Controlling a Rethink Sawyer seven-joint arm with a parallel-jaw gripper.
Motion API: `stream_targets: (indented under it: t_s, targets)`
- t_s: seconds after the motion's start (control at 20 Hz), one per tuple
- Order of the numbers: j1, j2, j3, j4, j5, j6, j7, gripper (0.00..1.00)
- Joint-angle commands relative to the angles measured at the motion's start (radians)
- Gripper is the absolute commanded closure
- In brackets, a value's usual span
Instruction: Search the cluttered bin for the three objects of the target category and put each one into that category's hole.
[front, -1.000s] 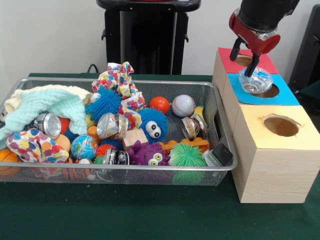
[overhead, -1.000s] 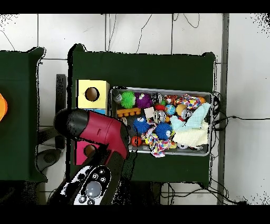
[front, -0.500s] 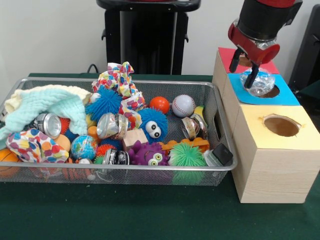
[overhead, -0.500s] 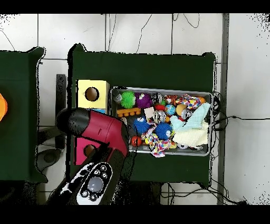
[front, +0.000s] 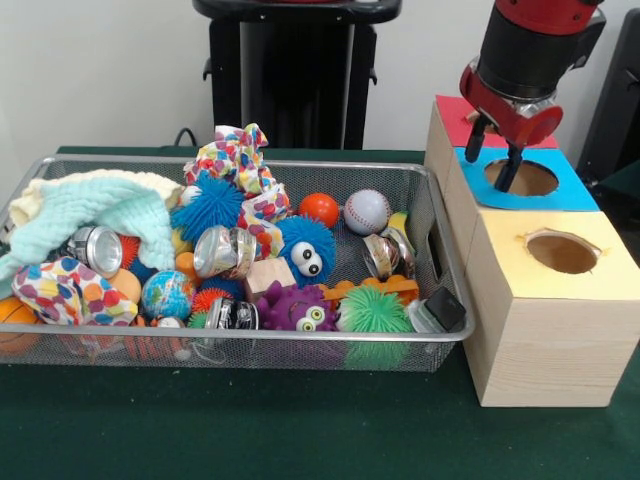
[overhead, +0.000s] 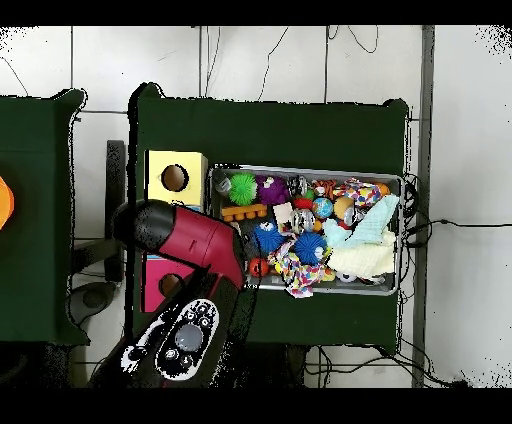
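Silver wire-mesh bin (front: 432, 262) fills the left and centre of the front view, packed with toys. Upper left: mint knitted cloth (front: 95, 212). Centre: two blue spiky balls (front: 208, 205), one with eyes (front: 306, 250), one white baseball (front: 367, 211), one small orange ball (front: 319, 208), one purple spiky toy (front: 298, 308), one green spiky ball (front: 374, 310).

Right: three pale wooden boxes, topped red (front: 452, 118), blue (front: 522, 180) and yellow (front: 563, 252).

Red-and-black gripper (front: 494, 153) hangs over the blue hole at upper right, fingers apart, empty.

Judgement: lift straight up clear of the hole before swinging left, then pick a target lying on top, away from the mesh wall.
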Motion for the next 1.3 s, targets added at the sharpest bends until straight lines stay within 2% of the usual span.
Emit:
stream_targets:
  t_s: [0.05, 0.55, 1.0, 1.3]
  targets:
    - [-0.031, 0.082, 0.148, -0.01, 0.043, -0.048, 0.192, 0.0]
    - [-0.058, 0.026, 0.086, -0.027, -0.025, 0.066, 0.141, 0.0]
    - [-0.043, -0.093, 0.028, -0.051, -0.056, 0.243, 0.161, 0.0]
    - [-0.063, -0.116, 0.011, -0.113, -0.092, 0.325, 0.143, 0.0]
